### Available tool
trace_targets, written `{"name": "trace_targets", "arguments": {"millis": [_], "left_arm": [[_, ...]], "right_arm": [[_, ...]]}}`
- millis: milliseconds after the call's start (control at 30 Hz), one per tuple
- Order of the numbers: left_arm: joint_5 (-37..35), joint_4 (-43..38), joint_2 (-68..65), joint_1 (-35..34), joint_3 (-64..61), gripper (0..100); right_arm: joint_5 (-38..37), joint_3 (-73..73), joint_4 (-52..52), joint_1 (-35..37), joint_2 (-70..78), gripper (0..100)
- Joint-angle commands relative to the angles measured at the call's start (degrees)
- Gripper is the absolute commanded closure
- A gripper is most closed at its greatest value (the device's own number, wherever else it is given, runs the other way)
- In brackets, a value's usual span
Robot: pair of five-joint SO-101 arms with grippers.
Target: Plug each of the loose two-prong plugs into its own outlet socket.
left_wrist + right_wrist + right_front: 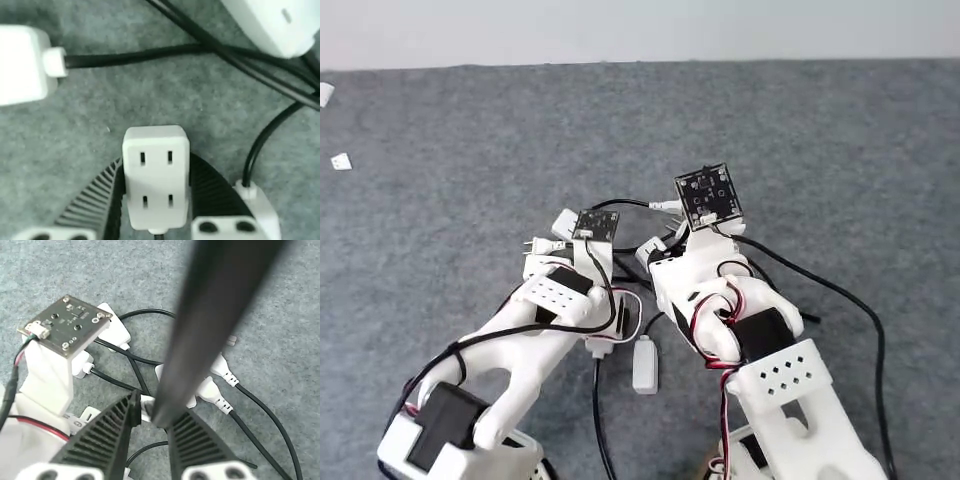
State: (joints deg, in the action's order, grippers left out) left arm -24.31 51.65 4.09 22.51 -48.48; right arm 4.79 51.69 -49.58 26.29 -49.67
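**Left jaws:** clamped on the flanks of a white outlet block (156, 185), its slotted face turned up toward the wrist camera. This looks like a bracing hold, keeping the sockets steady and open to an incoming plug.

**Right jaws:** closed on a black cord (210, 315) that rises past that arm's wrist camera. Gripping the cord rather than a plug body looks like a way to drag its plug within reach.

**Just past the right jaws:** a pair of white plugs (215, 390) lies side by side, unplugged, with cords trailing off.

**High view:** both arms meet near the middle of the grey counter (440, 120), the left arm's tip at 7 o'clock of the right's. A loose white outlet block lies between the arms at 6 o'clock.
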Motion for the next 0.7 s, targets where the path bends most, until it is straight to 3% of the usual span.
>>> {"name": "trace_targets", "arguments": {"millis": [0, 400, 667], "left_arm": [[-4.13, -2.73, -0.62, -0.97, 4.26, 99], [-6.77, 4.04, -18.99, -9.41, 28.18, 99], [-6.42, 9.85, -23.03, -10.37, 32.84, 98]], "right_arm": [[0.62, -3.78, -0.13, -0.57, -1.63, 99.1], [0.62, -3.78, -0.13, -0.57, -1.54, 99.1], [0.53, -3.78, 0.04, -0.4, -1.27, 99.1]]}}
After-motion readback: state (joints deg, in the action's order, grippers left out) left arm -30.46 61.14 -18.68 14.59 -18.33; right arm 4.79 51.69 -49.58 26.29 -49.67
